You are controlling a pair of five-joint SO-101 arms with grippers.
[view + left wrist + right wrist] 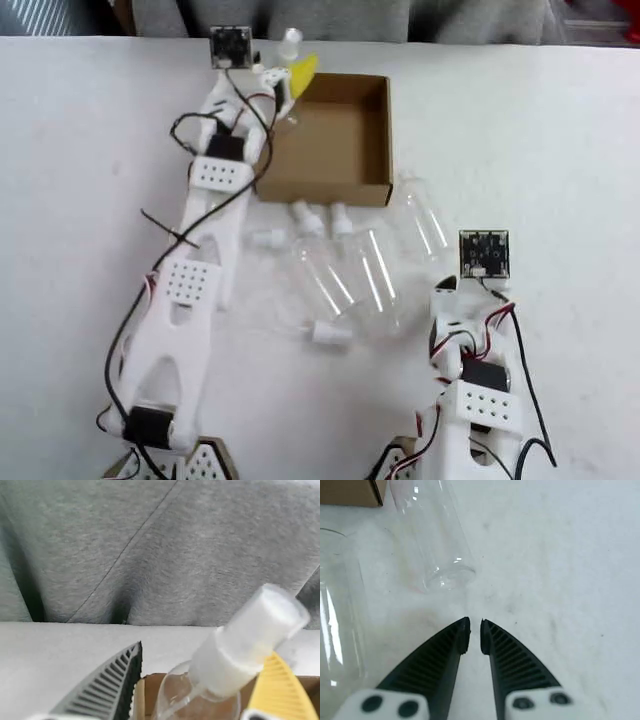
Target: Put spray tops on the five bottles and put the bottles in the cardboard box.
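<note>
The brown cardboard box [335, 140] has one capped bottle at its far-left corner; whether it is fully over the box I cannot tell (most work remains). Clear plastic bottles [345, 275] lie by its near wall, with a loose white spray top [330, 333]. My left claw [205, 655] is open around that bottle [250, 630]; my right claw [474, 630], nearly closed, is empty.

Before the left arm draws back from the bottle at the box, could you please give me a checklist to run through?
1. Spray top fitted on the bottle: ok.
2. Left claw open around the bottle: ok.
3. Bottle fully over the box: cannot tell.
4. Box has free floor: ok.
5. Right claw shut, holding nothing, away from the box: ok.
</note>
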